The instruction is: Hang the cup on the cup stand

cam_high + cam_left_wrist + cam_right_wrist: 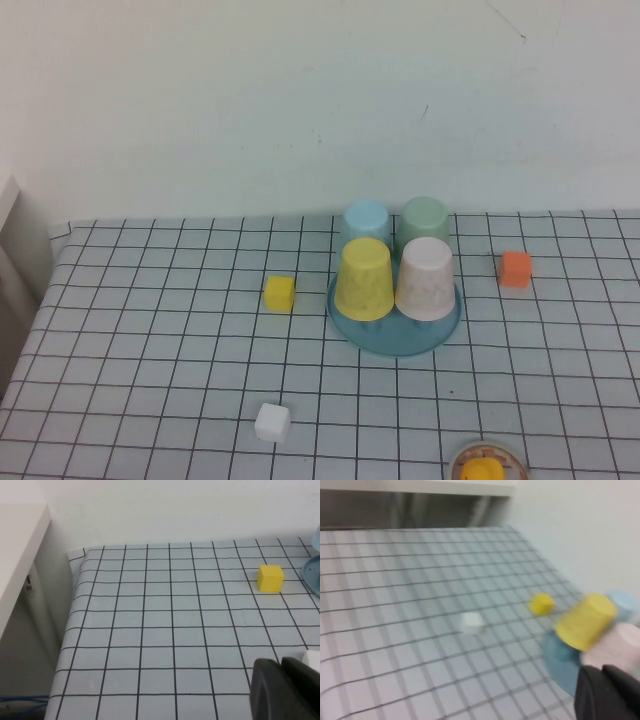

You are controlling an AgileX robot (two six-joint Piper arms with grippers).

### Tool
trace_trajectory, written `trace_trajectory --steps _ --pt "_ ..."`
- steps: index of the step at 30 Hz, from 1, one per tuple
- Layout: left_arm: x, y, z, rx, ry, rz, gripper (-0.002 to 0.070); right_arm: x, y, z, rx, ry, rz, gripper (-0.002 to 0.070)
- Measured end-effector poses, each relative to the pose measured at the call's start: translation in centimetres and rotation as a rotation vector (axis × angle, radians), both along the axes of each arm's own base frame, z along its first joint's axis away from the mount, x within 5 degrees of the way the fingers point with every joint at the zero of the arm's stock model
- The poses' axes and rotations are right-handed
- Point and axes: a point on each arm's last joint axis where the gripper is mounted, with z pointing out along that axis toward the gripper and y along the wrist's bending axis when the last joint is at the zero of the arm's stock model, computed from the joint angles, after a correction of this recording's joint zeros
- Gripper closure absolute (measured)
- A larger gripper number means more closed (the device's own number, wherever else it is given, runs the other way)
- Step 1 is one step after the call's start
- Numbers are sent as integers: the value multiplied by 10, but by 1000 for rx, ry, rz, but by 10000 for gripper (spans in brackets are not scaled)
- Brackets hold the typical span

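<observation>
The pale pink cup (pixel 426 278) sits upside down on the round light-blue cup stand (pixel 395 338), at its front right. Neither gripper shows in the high view. In the left wrist view my left gripper (pixel 282 667) is shut with nothing in it, well above the table left of the stand's rim (pixel 311 575). My right gripper (pixel 602 672) is also shut and holds nothing; in its wrist view it hangs high over the table, away from the pink cup (pixel 617 647) and the stand (pixel 557 662).
A yellow cup (pixel 364 279), a pale blue cup (pixel 366 220) and a pale green cup (pixel 425 216) also stand inverted on the stand. A yellow cube (pixel 280 293), white cube (pixel 272 422) and orange cube (pixel 515 268) lie around it. A round grey-brown-rimmed dish with a yellow-orange object (pixel 487 465) in it sits at the front edge.
</observation>
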Motion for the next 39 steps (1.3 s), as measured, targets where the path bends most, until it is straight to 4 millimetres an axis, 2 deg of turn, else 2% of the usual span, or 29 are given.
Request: trace_trajectory --steps 10,15,19,23,28,34,36,39 --pt "0 0 0 0 0 0 675 25 -39 7 144 -6 -617 676" --pt "0 0 0 0 0 0 675 27 -64 10 189 -41 -940 676" --pt "0 0 0 0 0 0 675 25 -77 10 187 -57 -1100 676" --pt "0 0 0 0 0 0 675 24 -82 10 187 -64 -1171 676" --pt "0 0 0 0 0 0 675 24 -83 5 174 -62 -1178 676" --pt "0 0 0 1 0 0 675 8 -79 -1 61 -78 -1128 676" --pt "0 0 0 1 0 0 675 2 -77 -4 48 -86 -1097 676" --pt "0 0 0 2 0 0 675 -5 -72 -23 61 -85 -1049 676"
